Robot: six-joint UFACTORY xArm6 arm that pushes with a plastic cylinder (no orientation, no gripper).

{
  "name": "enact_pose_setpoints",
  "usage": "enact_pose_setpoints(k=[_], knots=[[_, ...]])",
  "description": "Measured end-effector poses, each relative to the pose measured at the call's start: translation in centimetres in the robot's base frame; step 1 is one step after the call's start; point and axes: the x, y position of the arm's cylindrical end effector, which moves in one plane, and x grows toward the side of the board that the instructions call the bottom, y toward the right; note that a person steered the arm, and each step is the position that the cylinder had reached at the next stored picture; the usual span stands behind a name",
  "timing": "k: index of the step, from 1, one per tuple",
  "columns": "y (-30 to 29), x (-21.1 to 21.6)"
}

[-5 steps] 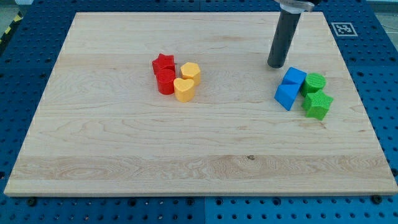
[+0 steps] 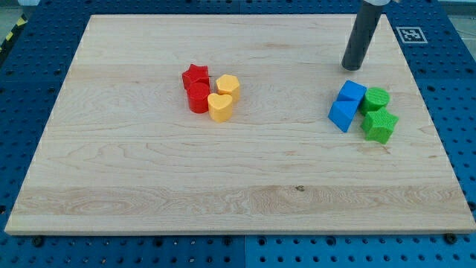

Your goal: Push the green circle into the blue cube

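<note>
The desk (image 2: 149,179) is pale grained wood. On it I see my tip (image 2: 351,68), the end of a smooth dark rod with no claw on it, so it has hold of nothing. It stands apart from the blocks, toward the view's top from the blue cube (image 2: 352,92). The ridged green circle (image 2: 376,99) touches that cube's right side. Another blue block (image 2: 343,115) and a green block (image 2: 380,125) sit just below
</note>
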Motion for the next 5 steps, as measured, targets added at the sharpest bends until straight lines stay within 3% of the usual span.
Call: enact_pose_setpoints(k=[1, 3, 5], knots=[[0.0, 2.7], [2.6, 3.5], [5.2, 8.7]])
